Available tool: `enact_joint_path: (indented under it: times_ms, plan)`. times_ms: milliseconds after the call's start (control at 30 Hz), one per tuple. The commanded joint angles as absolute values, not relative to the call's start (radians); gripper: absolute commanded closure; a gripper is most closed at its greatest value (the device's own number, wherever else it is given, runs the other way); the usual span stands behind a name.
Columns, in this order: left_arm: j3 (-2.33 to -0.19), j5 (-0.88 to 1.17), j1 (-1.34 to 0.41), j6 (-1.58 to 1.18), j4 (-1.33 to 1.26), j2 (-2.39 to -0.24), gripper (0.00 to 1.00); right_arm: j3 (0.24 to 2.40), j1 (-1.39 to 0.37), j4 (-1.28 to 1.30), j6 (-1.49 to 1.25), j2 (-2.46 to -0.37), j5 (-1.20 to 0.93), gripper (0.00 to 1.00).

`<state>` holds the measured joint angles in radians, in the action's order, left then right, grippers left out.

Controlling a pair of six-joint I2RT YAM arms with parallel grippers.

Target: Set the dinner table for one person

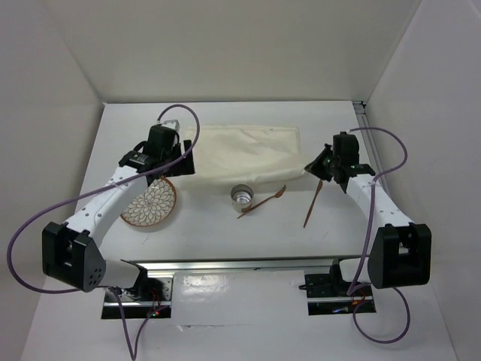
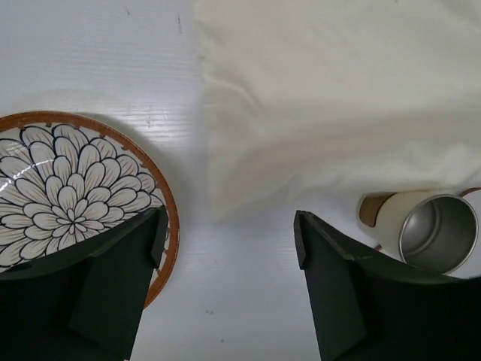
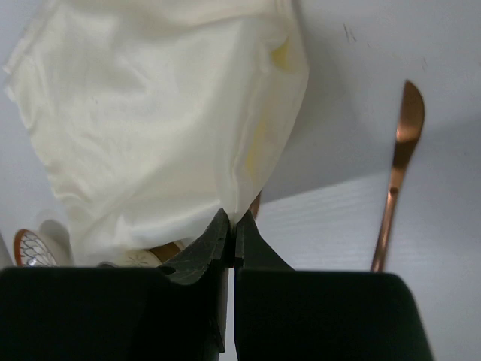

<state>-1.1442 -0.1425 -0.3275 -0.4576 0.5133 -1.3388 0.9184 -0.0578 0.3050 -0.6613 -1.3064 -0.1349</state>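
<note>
The white dinner table (image 1: 225, 233) carries a cream fabric placemat (image 1: 248, 154) at its far middle. My right gripper (image 1: 314, 168) is shut on the placemat's near right corner (image 3: 248, 197) and holds it lifted off the table. My left gripper (image 1: 174, 167) is open and empty, well above the table by the placemat's near left corner (image 2: 218, 207). A flower-patterned plate (image 1: 149, 203) with a brown rim lies left of it. A metal cup (image 1: 242, 195) stands in front of the placemat. A copper fork (image 1: 263, 201) and knife (image 1: 313, 203) lie to its right.
White walls enclose the table on the left, back and right. The cup (image 2: 432, 229) shows at the right edge of the left wrist view, the plate (image 2: 75, 195) at its left. The knife (image 3: 397, 173) lies right of my right fingers.
</note>
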Motion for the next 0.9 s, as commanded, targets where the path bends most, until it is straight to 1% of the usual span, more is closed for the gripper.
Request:
enact_joint_path:
  times_ms: [0, 33, 100, 133, 167, 233, 300, 333, 367, 400, 433, 467, 733, 867]
  plan:
    - [-1.281, -0.201, -0.321, -0.486, 0.59, -1.35, 0.16, 0.89, -0.055, 0.281, -0.635, -1.261, -0.097, 1.0]
    - [-1.302, -0.216, -0.321, -0.497, 0.61, -1.367, 0.4, 0.89, -0.055, 0.291, -0.635, -1.25, -0.097, 1.0]
    - [-1.351, -0.216, -0.311, -0.547, 0.678, -1.39, 0.7, 0.89, -0.055, 0.291, -0.635, -1.25, -0.097, 1.0]
    - [-1.362, -0.207, -0.298, -0.576, 0.705, -1.423, 0.83, 0.899, -0.055, 0.302, -0.635, -1.25, -0.097, 1.0]
    - [-1.373, -0.184, -0.288, -0.606, 0.734, -1.442, 1.0, 0.899, -0.055, 0.302, -0.635, -1.261, -0.097, 1.0]
    - [-1.373, -0.111, -0.279, -0.698, 0.79, -1.472, 1.0, 0.908, -0.055, 0.302, -0.635, -1.261, -0.097, 1.0]
    - [-1.329, -0.027, -0.279, -0.73, 0.77, -1.483, 1.0, 0.92, -0.055, 0.302, -0.635, -1.272, -0.106, 1.0]
    - [-1.262, 0.053, -0.279, -0.786, 0.725, -1.483, 0.79, 0.92, -0.055, 0.311, -0.635, -1.282, -0.106, 1.0]
    - [-1.221, 0.09, -0.279, -0.787, 0.689, -1.483, 0.79, 0.92, -0.055, 0.311, -0.635, -1.282, -0.106, 1.0]
    - [-1.183, 0.121, -0.279, -0.802, 0.658, -1.483, 0.66, 0.92, -0.055, 0.311, -0.635, -1.282, -0.106, 1.0]
    - [-1.125, 0.162, -0.279, -0.834, 0.638, -1.5, 0.52, 0.92, -0.055, 0.311, -0.635, -1.282, -0.106, 1.0]
    - [-1.103, 0.172, -0.279, -0.845, 0.609, -1.509, 0.47, 0.92, -0.055, 0.311, -0.635, -1.282, -0.106, 1.0]
    - [-0.965, 0.183, -0.279, -0.954, 0.528, -1.542, 0.47, 0.9, -0.055, 0.321, -0.626, -1.272, -0.106, 1.0]
    - [-0.923, 0.103, -0.279, -0.974, 0.464, -1.58, 0.47, 0.9, -0.055, 0.33, -0.626, -1.272, -0.106, 1.0]
